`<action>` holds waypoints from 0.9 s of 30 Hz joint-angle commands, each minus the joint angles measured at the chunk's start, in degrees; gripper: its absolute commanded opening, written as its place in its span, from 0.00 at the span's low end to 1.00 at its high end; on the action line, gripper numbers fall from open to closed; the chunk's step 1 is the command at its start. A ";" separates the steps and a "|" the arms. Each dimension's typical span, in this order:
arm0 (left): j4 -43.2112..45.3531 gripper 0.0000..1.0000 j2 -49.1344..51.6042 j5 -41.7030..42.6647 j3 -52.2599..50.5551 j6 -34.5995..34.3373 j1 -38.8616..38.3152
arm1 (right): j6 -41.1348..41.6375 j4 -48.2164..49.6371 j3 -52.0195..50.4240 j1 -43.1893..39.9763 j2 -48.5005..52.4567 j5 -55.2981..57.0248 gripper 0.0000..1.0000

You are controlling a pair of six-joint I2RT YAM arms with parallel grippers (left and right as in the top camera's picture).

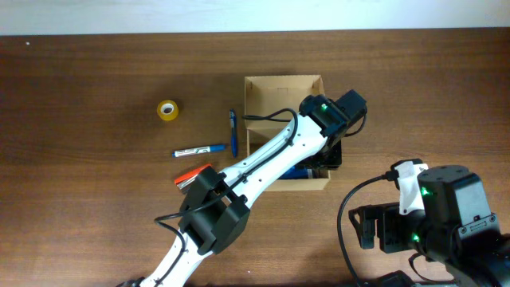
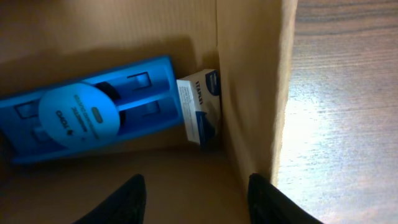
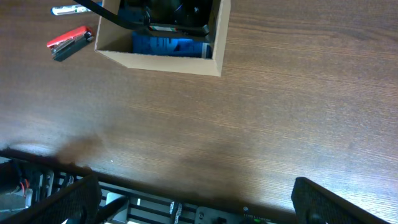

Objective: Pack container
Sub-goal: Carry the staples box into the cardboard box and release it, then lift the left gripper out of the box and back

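Observation:
The tan cardboard container (image 1: 283, 86) stands open at mid-table; it also shows in the right wrist view (image 3: 155, 61). My left gripper (image 2: 196, 199) reaches into its right side, open and empty, above the box floor next to the right wall (image 2: 252, 93). Inside lie a blue plastic package with a round label (image 2: 87, 112) and a small white-and-blue box (image 2: 200, 106) against the wall. My right gripper (image 3: 193, 199) is open and empty, high over the table's front right, away from the container.
Left of the container lie a blue pen (image 1: 233, 132), a white-and-blue marker (image 1: 199, 150), a red stapler (image 1: 194, 175) and a yellow tape roll (image 1: 167, 110). The left arm (image 1: 263, 163) spans from the front over the box.

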 commanded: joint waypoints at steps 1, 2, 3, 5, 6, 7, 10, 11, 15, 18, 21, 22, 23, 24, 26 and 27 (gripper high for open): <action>-0.04 0.53 0.61 0.72 -0.17 0.11 0.00 | -0.22 0.17 0.59 0.33 -0.22 -0.04 0.99; -0.04 0.53 0.61 0.74 -0.17 0.11 0.13 | -0.22 0.17 0.59 0.33 -0.22 -0.04 0.99; -0.11 0.53 0.61 0.74 -0.17 0.11 0.26 | -0.22 0.20 0.59 0.33 -0.22 -0.04 0.99; -0.59 0.53 0.59 0.76 -0.02 0.11 0.66 | -0.24 0.17 0.59 0.33 -0.22 -0.04 0.99; -1.16 0.53 0.59 0.63 0.50 0.15 0.90 | -0.24 0.17 0.59 0.33 -0.22 -0.04 0.99; -1.88 0.53 0.59 -0.13 1.38 0.61 1.16 | -0.24 0.20 0.59 0.33 -0.22 -0.04 0.99; -4.98 0.53 -0.07 -3.43 4.59 0.76 2.01 | -0.24 0.17 0.59 0.33 -0.22 -0.04 0.99; -6.01 0.53 -0.70 -4.87 5.90 0.96 2.34 | -0.22 0.17 0.59 0.33 -0.22 -0.04 0.99; -6.51 0.53 -4.46 -8.63 8.41 0.96 4.50 | -0.24 0.17 0.59 0.33 -0.22 -0.04 0.99; -6.40 0.53 -8.39 -9.05 8.96 0.96 7.91 | -0.22 0.20 0.59 0.33 -0.22 -0.04 0.99; -6.51 0.53 -12.90 -12.92 8.96 0.96 12.17 | -0.22 0.17 0.59 0.33 -0.22 -0.04 0.99; -6.60 0.53 -14.36 -14.34 8.96 0.96 13.38 | -0.22 0.17 0.59 0.33 -0.22 -0.04 0.99; -6.95 0.53 -16.13 -16.33 8.96 1.01 14.64 | -0.22 0.17 0.59 0.33 -0.22 -0.04 0.99; -7.54 0.53 -17.55 -18.25 8.96 1.33 15.65 | -0.24 0.20 0.59 0.33 -0.22 -0.04 0.99; -8.31 0.53 -19.82 -19.52 8.96 6.29 17.92 | -0.22 0.17 0.59 0.33 -0.22 -0.04 0.99; -9.86 0.53 -20.81 -19.78 8.96 7.43 19.91 | -0.22 0.20 0.59 0.33 -0.22 -0.04 0.99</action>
